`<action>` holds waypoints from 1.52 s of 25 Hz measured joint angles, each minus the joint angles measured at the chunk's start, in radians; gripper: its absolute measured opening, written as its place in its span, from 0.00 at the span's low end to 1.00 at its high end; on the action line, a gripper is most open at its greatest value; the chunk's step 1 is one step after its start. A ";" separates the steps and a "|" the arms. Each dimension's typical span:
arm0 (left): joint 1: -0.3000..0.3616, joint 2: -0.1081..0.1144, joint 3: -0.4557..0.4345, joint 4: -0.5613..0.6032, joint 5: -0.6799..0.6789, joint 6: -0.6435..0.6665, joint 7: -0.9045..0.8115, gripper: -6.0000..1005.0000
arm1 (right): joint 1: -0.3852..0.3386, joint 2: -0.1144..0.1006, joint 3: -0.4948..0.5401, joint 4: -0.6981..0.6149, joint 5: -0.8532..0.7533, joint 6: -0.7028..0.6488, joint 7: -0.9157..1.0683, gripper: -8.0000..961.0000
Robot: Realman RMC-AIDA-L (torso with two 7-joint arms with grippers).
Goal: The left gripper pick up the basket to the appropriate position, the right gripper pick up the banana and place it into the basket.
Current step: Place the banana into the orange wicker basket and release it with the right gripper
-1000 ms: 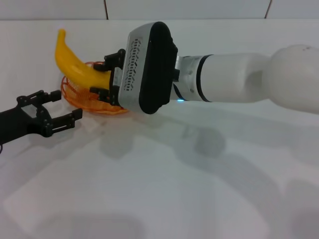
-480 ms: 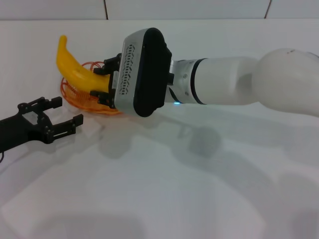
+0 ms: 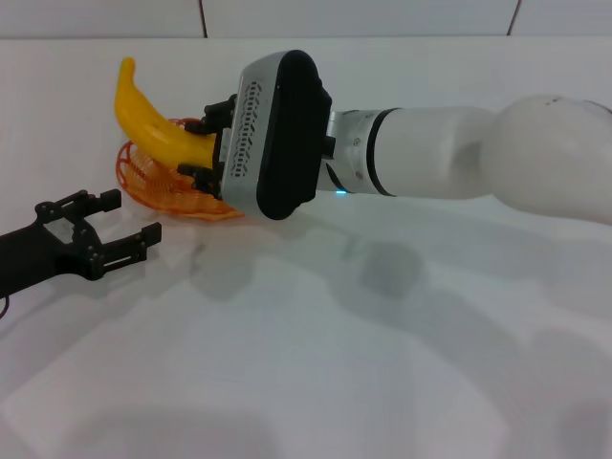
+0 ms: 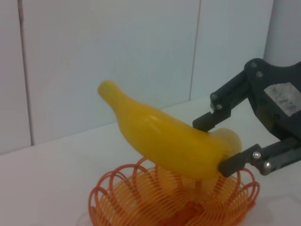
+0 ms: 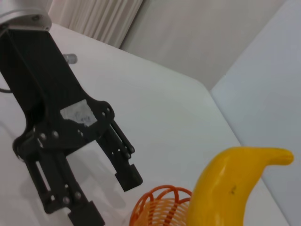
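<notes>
The yellow banana (image 3: 151, 117) is held at its lower end by my right gripper (image 3: 206, 142), tilted up to the left, just above the orange wire basket (image 3: 158, 186) that stands on the white table. The left wrist view shows the banana (image 4: 160, 134) hanging over the basket (image 4: 141, 207), with the right gripper (image 4: 217, 143) shut on its end. My left gripper (image 3: 107, 229) is open and empty, resting low in front of and left of the basket, apart from it. In the right wrist view the left gripper (image 5: 109, 197) stands open beside the basket (image 5: 160, 205) and the banana (image 5: 225, 188).
The white table (image 3: 335, 363) stretches in front and to the right. A tiled wall (image 3: 363, 17) runs along the back edge. My right arm's white forearm (image 3: 449, 158) reaches across the middle of the table.
My left gripper has drawn back a little from the basket, toward me. My right gripper has shifted slightly to the right with the banana, still over the basket.
</notes>
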State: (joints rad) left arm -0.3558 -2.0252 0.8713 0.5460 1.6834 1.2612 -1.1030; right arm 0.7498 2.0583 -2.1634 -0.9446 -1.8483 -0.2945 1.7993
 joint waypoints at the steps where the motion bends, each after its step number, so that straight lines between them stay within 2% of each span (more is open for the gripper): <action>1: 0.000 0.000 0.000 0.000 0.000 0.000 0.000 0.80 | 0.002 0.001 0.000 0.003 0.001 0.001 0.000 0.53; 17: -0.001 0.002 0.000 0.000 0.002 0.000 -0.003 0.80 | -0.002 0.002 -0.001 0.000 0.005 0.012 0.006 0.54; 23: -0.001 0.002 0.000 0.003 0.003 0.000 -0.005 0.80 | -0.010 0.001 -0.001 -0.008 0.005 0.009 0.006 0.62; 30: 0.011 0.005 -0.001 0.003 0.000 0.003 -0.003 0.80 | -0.100 -0.014 0.020 -0.120 -0.008 -0.019 0.001 0.68; 38: 0.014 0.005 -0.008 0.006 -0.001 0.013 0.001 0.80 | -0.156 -0.015 0.129 -0.158 -0.028 -0.192 -0.001 0.67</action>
State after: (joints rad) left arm -0.3416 -2.0199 0.8632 0.5516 1.6821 1.2747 -1.1016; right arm 0.5938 2.0429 -2.0341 -1.1025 -1.8765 -0.4863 1.7978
